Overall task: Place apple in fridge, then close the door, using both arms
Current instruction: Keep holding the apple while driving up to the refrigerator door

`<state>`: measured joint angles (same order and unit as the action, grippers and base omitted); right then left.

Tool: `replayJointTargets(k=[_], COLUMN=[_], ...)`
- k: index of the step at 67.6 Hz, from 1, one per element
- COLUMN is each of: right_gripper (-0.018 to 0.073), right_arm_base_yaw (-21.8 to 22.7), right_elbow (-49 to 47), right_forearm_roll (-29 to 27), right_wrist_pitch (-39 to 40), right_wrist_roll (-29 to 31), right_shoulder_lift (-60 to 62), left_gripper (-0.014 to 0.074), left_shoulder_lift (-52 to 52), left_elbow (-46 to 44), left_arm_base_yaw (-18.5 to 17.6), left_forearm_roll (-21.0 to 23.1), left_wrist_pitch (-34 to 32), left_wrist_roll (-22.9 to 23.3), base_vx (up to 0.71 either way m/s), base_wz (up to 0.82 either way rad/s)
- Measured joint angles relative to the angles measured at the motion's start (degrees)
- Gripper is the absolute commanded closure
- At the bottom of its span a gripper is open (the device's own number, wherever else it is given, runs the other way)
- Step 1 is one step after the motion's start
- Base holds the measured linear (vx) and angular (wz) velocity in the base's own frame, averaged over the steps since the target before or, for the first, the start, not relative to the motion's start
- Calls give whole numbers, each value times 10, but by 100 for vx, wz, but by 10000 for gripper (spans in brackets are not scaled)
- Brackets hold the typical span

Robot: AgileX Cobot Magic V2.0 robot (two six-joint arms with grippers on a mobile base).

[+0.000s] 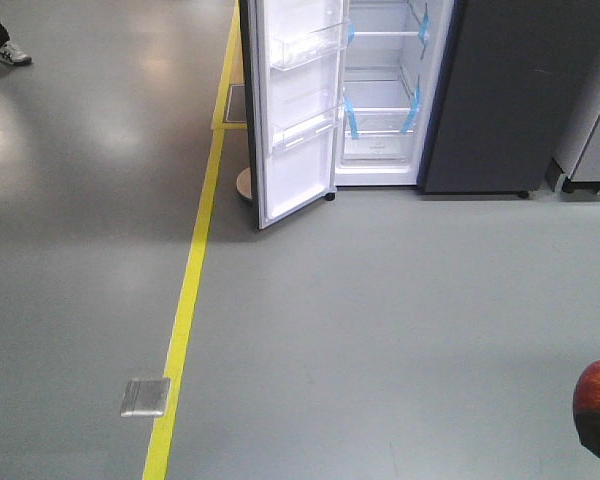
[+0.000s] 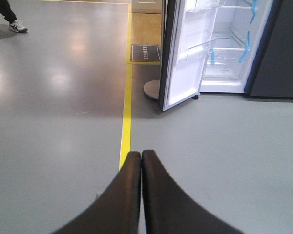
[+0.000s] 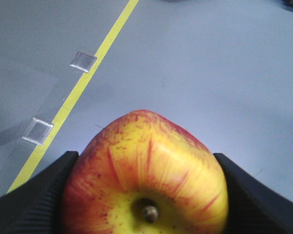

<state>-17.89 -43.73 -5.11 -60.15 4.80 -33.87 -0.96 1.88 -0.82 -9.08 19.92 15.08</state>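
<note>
The fridge (image 1: 385, 150) stands open across a stretch of bare grey floor (image 1: 380, 330), well apart from the robot. It looks heavy and fixed, so nothing there needs gripping except the door (image 1: 295, 110). The door is swung wide, showing its white lining and clear bins. It is tall and stiff and should swing on a light push. I judge the free edge, well away from the hinge, to be the best place to press, and the bins are probably too brittle to lean on. Its outer face and any handle are turned away, and the tops of both door and fridge are cut off. Only the two lowest shelves can be read with certainty.

The apple (image 3: 146, 180) is in the right jaws, pinched across its widest part between the ribbed pads (image 3: 36, 200), with the stem end facing the wrist camera. It is probably firm and moderately heavy, with glossy skin that could slip and flesh that bruises under a hard squeeze. A hold across the middle therefore suits it. Its far side and how deeply the pads reach are hidden. In the front view only a red sliver shows at the lower right edge.

The left jaws are pressed together on nothing, fingers (image 2: 129, 195) touching along their length.
</note>
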Motion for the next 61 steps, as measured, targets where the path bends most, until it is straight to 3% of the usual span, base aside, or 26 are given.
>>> replayJointTargets(k=[61], right_gripper=[448], right_arm_base_yaw=[0], right_elbow=[0], right_forearm_roll=[0], right_wrist_pitch=[0], right_wrist_roll=[0], right_shoulder_lift=[0], left_gripper=[603], left_shoulder_lift=[0], left_elbow=[0], left_arm_base_yaw=[0], left_forearm_roll=[0], left_wrist_pitch=[0], left_wrist_roll=[0], base_vx=[29], base_wz=[1])
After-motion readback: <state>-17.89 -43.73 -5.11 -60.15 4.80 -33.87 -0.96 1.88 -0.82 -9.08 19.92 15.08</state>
